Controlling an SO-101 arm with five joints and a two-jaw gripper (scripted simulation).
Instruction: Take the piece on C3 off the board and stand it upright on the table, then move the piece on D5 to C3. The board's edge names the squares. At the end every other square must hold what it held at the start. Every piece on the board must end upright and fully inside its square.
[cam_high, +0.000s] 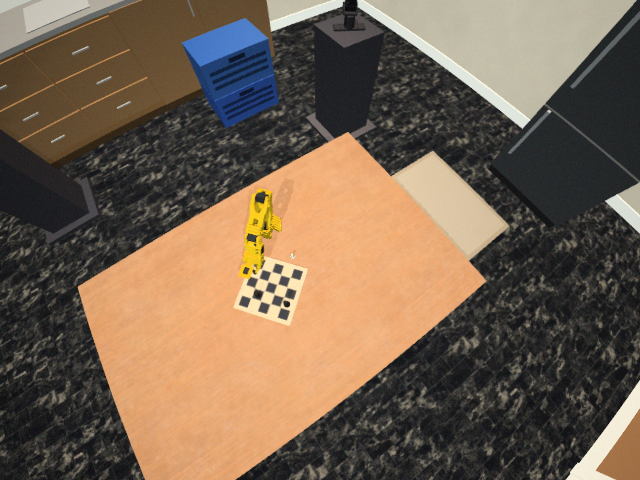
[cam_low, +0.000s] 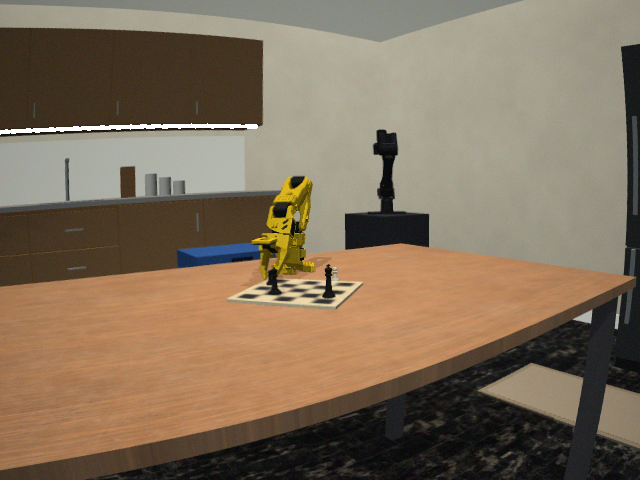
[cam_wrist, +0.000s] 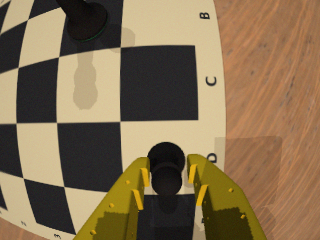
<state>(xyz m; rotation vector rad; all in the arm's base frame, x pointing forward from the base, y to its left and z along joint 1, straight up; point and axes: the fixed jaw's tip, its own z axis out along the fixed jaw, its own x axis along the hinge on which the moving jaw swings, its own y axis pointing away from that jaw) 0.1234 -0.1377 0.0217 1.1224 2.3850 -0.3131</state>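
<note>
Dark piece on D5 waits between parted fingers

The white piece (cam_high: 292, 255) (cam_low: 334, 274) stands on the surface (cam_high: 330, 320) (cam_low: 258, 361), just off the board (cam_high: 237, 306) (cam_low: 235, 299) (cam_wrist: 217, 100) beyond its E edge; C3 is unoccupied. The dark piece (cam_high: 254, 270) (cam_low: 270, 281) (cam_wrist: 166, 183) is on D5, upright, beside the lettered edge. The claw (cam_high: 253, 270) (cam_low: 271, 275) (cam_wrist: 168, 159) stands a little open around it, gripping nothing.

This piece should be light and stiff, probably slick; its round head could roll under a high pinch. A level hold on the narrower part below the head, above the wide foot, looks safest.

The board lies well in from the surface's edges and corners. Outside the lettered edge there is open room for the outer finger. Inward, the black piece (cam_high: 257, 294) (cam_low: 274, 286) (cam_wrist: 88, 22) on B4 stands diagonally next to C3, so the lowering must stay narrow and straight.
</note>
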